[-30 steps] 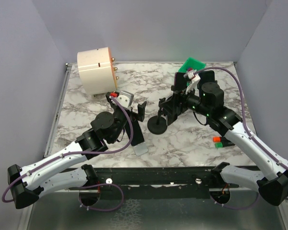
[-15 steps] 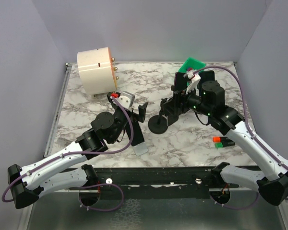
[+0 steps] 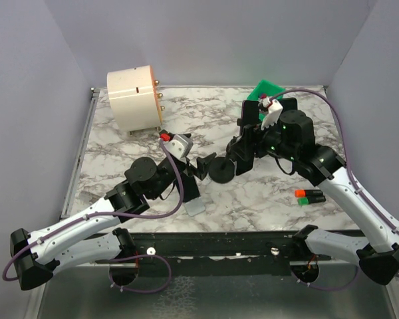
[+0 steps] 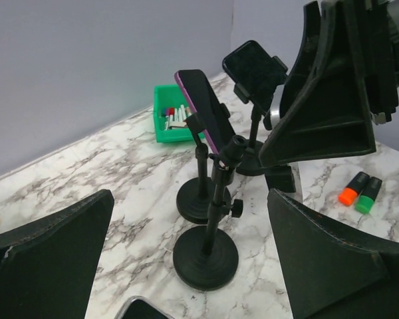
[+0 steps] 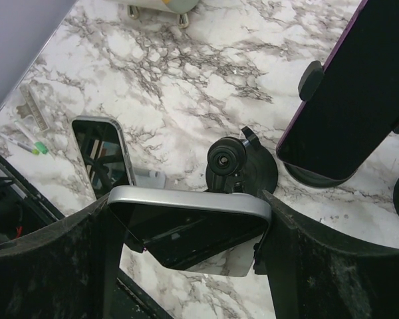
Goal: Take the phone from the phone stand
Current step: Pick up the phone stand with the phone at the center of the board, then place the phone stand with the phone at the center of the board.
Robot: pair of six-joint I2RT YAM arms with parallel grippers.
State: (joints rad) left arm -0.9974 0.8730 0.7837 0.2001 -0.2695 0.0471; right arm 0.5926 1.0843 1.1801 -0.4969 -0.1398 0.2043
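My right gripper (image 5: 189,229) is shut on the phone (image 5: 179,206), a dark-screened phone with a silver edge, held across its width. The phone hangs tilted just above the black phone stand (image 5: 226,159), whose round head shows bare under it. In the left wrist view the stand (image 4: 206,256) rises from its round base to a bare knob at the top. In the top view the right gripper (image 3: 243,149) is just right of the stand's base (image 3: 221,171). My left gripper (image 3: 203,166) is open beside that base, and in its own view the gripper (image 4: 191,199) faces the stand with nothing between its fingers.
Behind stand two more stands, one holding a purple-edged phone (image 4: 203,100) and one a black phone (image 4: 253,63). Another phone (image 5: 103,156) is propped on a stand with a silver base near the front edge. A green bin (image 3: 267,88), a cream cylinder (image 3: 134,98) and two markers (image 3: 308,195) are also on the table.
My left gripper has moved right, close to the stand's base. My right gripper has closed a little on the phone and shifted slightly right with it.
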